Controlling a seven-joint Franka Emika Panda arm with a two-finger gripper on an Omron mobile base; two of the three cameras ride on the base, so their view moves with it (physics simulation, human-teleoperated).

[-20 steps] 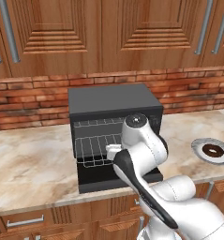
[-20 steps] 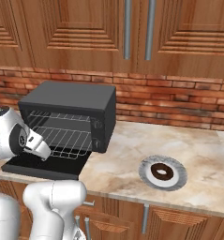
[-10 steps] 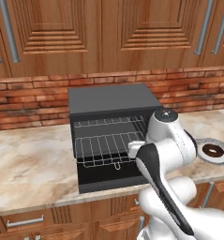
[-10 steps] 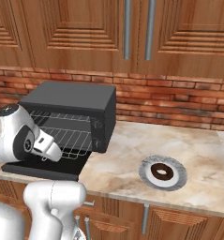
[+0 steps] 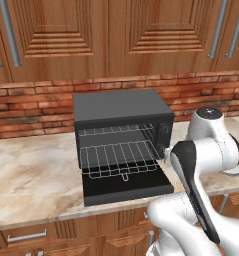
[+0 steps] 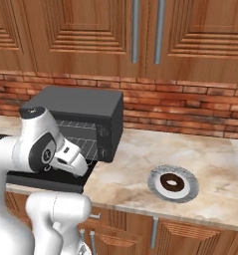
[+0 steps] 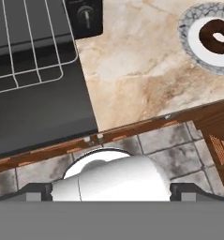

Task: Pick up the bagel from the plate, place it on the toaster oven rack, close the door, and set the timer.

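Marble counter (image 6: 130,164) right of the toaster oven (image 6: 75,119): bagel (image 6: 172,183) flat on plate (image 6: 155,185), hole up. Fingers spread wide, holding nothing, parked by the oven's front corner.

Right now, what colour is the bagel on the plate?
Dark brown bagel, clearest in the hand view.

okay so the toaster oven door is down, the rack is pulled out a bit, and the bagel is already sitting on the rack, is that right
Not quite. The door is down and the toaster oven rack is pulled out, but the rack is bare. The bagel sits on the plate on the counter, to the right of the toaster oven, as the right base view shows.
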